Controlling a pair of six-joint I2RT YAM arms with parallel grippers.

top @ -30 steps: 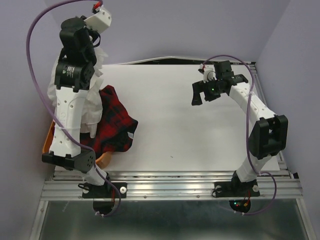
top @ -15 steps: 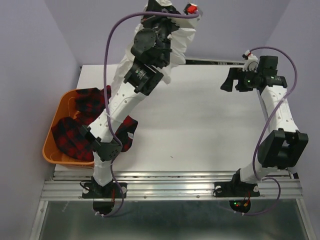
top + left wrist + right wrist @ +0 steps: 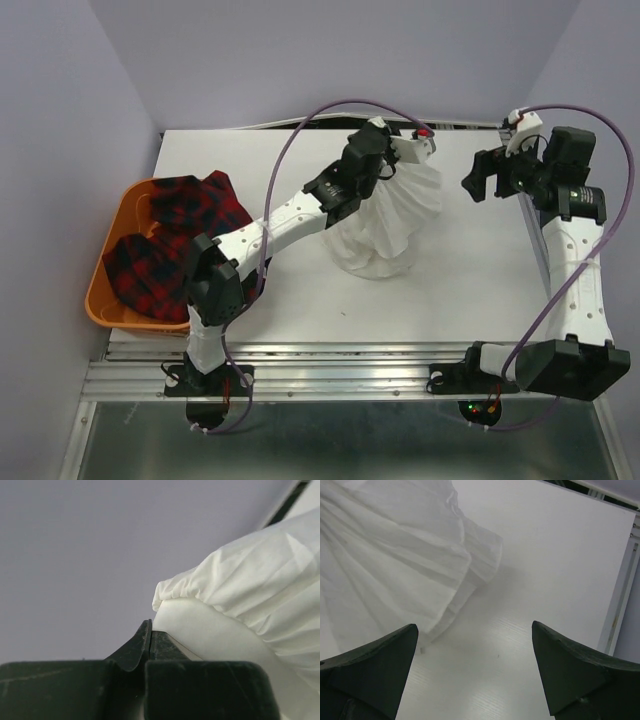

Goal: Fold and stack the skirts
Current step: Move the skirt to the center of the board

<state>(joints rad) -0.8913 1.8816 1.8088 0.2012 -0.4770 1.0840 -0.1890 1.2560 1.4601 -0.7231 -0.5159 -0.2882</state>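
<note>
Orange plastic basket [image 3: 97,290]: sits at the table's left edge, well to the left of the left arm's fingers; it holds only plaid cloth.
Red-and-black plaid fabric skirts [image 3: 160,250]: two crumpled bunches fill the basket, and the farther one spills over the rim on the table side.
Left gripper [image 3: 149,640]: fingers clenched tight on a fold of white cloth, held up over the table's far middle.
Thin white pleated fabric skirt [image 3: 392,215]: hangs fanned out below the left fingers, its lower end bunched on the white table [image 3: 470,290].
Right gripper [image 3: 474,630]: fingers spread wide, grasping nothing; the white skirt's ruffled hem lies ahead of them and to their left, not touching either one.
</note>
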